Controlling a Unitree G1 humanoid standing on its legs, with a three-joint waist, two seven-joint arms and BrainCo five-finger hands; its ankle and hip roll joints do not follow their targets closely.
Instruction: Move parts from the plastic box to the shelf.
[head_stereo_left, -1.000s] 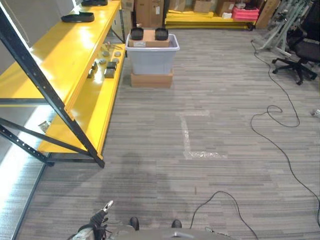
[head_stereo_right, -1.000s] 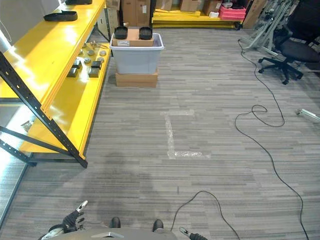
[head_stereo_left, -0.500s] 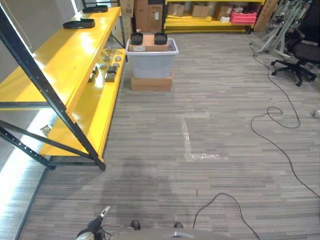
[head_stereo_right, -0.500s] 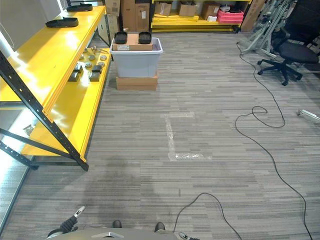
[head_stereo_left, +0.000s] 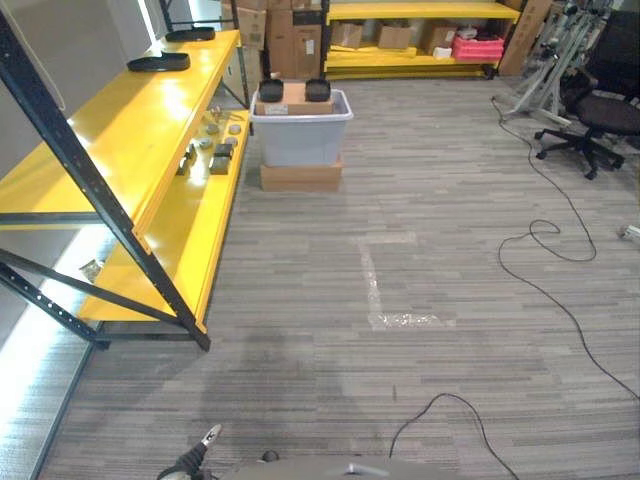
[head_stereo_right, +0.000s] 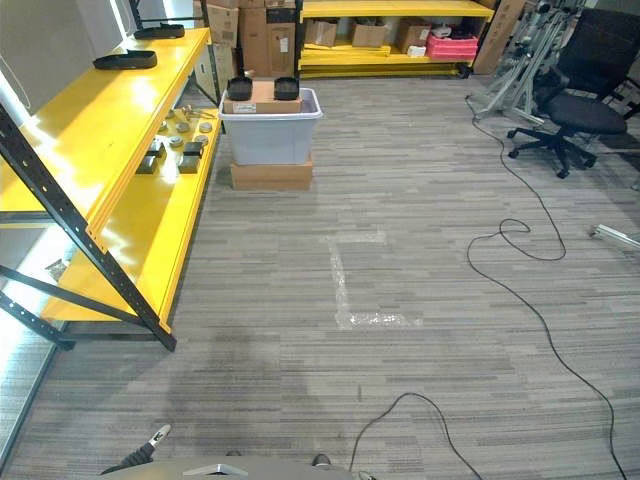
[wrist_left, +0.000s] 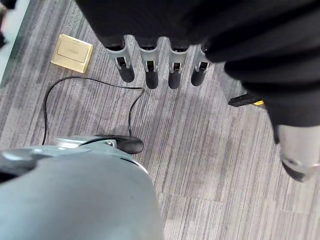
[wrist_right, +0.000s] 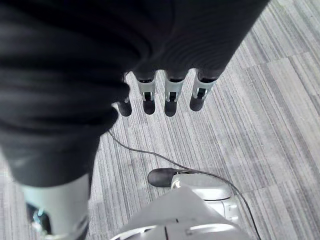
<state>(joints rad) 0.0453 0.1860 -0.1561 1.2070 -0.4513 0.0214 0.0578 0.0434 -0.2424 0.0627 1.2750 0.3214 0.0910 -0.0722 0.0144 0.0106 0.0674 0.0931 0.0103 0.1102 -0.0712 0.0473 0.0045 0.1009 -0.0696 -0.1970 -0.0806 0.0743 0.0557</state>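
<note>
While the plastic box (head_stereo_left: 300, 128) sits upper centre beside the yellow shelf (head_stereo_left: 120, 130), left hand (wrist_left: 160, 62) and right hand (wrist_right: 167, 87) hang empty, fingers straight.

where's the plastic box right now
In the left eye view the grey plastic box sits far ahead, left of centre, on a flat cardboard box on the floor, just right of the yellow shelf.

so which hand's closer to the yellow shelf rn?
Left. The left hand hangs low on the yellow shelf side, though well short of it. The right hand hangs over bare floor, apparently farther away.
</note>
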